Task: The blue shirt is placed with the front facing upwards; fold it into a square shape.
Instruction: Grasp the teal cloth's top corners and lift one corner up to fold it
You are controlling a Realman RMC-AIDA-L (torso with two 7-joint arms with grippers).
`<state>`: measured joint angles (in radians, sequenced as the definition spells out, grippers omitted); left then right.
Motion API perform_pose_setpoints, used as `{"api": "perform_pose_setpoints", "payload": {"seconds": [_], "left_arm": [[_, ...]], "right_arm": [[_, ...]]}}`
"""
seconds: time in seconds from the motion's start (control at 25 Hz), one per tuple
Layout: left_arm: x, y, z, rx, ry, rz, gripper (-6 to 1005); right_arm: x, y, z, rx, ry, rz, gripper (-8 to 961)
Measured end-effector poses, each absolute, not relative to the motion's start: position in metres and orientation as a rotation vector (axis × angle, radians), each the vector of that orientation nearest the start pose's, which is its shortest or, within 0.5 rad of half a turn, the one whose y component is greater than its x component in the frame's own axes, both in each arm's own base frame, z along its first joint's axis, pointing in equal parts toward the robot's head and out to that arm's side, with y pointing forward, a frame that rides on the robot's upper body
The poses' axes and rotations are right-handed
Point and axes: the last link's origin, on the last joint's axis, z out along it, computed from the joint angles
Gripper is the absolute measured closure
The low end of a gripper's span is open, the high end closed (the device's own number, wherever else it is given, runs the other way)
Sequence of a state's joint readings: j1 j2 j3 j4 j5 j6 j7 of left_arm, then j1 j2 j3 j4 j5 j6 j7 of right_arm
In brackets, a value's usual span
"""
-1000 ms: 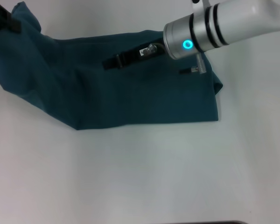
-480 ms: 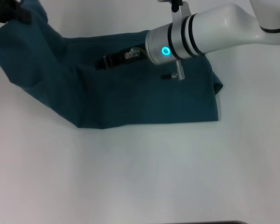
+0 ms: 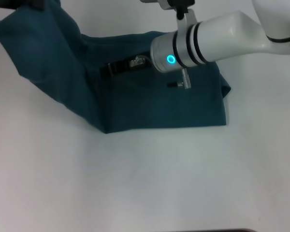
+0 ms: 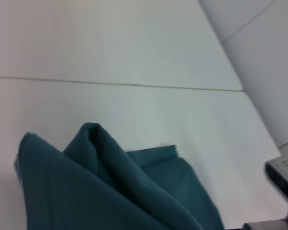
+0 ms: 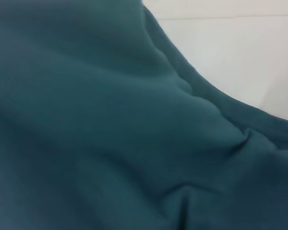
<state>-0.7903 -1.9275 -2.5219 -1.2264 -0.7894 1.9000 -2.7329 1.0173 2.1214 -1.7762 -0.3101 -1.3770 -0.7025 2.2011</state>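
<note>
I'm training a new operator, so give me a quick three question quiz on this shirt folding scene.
1. True or false: the blue shirt lies on a white table.
2. Which arm reaches over the shirt's middle: A left, B right?
3. Fill in: the shirt's raised end is on the robot's ____ side.

Key: 1 true. 2 B; the right gripper is low over the cloth. 3 left, by the left gripper.
</note>
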Motion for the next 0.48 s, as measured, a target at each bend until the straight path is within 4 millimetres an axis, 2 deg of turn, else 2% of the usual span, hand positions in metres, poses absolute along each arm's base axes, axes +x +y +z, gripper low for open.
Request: {"api": "perform_pose_setpoints", "payload": {"seconds": [0.24,0.48], "left_arm": [[-0.160,0.386,0.139,-2.424,-1.570,-0.313,944],[-0.154,0.389,0.133,-2.440,-1.558,-0.323,944]], "right_arm": [[0.148,0.396,-0.149,-2.521,1.339,0.322,947],[0.143,0.388,-0.159,-2.575,1.248,0.271,947]]}}
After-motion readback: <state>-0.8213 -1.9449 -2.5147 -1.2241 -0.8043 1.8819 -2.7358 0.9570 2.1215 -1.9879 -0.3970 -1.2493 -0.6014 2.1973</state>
